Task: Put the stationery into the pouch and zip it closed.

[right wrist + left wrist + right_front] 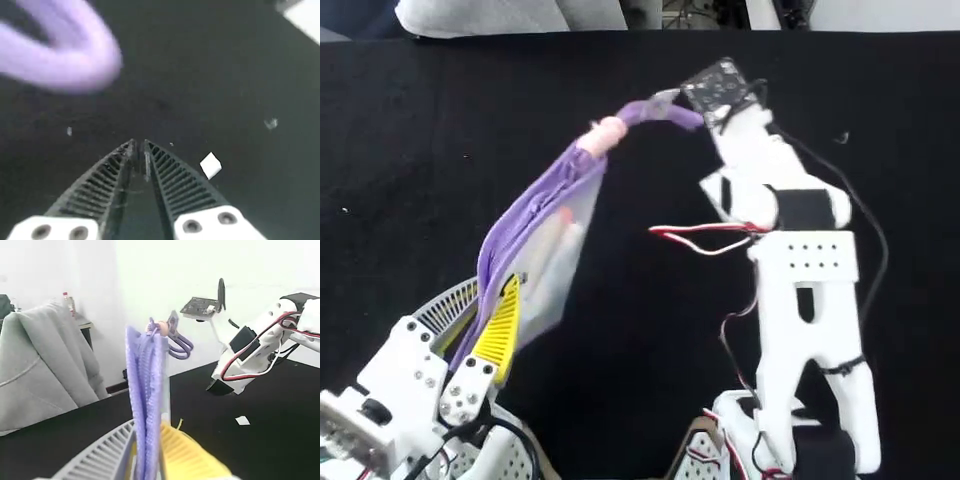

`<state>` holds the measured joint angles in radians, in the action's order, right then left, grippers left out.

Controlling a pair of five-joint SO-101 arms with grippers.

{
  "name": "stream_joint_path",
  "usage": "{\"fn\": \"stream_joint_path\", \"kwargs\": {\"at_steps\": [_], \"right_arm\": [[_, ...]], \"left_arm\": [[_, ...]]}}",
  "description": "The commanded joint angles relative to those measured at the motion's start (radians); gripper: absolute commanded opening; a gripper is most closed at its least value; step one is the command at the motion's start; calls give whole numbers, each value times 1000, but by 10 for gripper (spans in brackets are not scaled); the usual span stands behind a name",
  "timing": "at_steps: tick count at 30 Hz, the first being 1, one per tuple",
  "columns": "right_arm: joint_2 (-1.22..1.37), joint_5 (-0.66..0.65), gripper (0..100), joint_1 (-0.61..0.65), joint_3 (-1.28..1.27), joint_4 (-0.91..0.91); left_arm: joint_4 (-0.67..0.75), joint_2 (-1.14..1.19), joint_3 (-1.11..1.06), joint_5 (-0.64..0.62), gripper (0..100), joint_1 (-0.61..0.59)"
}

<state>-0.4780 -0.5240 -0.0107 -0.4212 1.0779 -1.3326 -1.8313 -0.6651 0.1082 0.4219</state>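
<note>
High view: pouch (535,235), purple fabric with one clear side, held up off the counter (410,150) by my left arm alone. My left end effector (488,322) is clenched on its near end. My right end effector (670,100) is clear of the strap loop (645,110), past the pink bead (610,131). Stationery (565,225) shows as a pale shape inside. Handling, by my estimate: light, limp, sagging unless stretched; best gripped at the fabric end and the zip pull, not the clear wall. Left wrist view: pouch (145,390) edge-on between my grey and yellow fingers (190,460); zip state unreadable. Right wrist view resolves what the high view leaves covered: my right jaws pressed together, strap loop (65,55) beyond the tips; they pinch nothing. It also adds a white scrap (210,165) on the counter.
</note>
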Motion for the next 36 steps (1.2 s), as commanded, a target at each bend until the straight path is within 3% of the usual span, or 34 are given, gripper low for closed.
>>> {"fn": "stream_joint_path", "kwargs": {"at_steps": [1,10,14,24,31,36], "right_arm": [[-7,-29,11,-34,-5,-28],[-113,-29,22,-21,168,114],[-183,-29,119,20,262,203],[-352,-29,238,226,466,308],[-352,-38,254,471,616,423],[-302,-75,254,505,634,400]], "left_arm": [[29,5,51,-9,29,-10],[29,5,48,-9,29,-10],[29,5,45,-11,29,-2],[29,5,36,-11,29,99],[34,5,31,-8,29,99],[35,5,39,-2,29,171]]}}
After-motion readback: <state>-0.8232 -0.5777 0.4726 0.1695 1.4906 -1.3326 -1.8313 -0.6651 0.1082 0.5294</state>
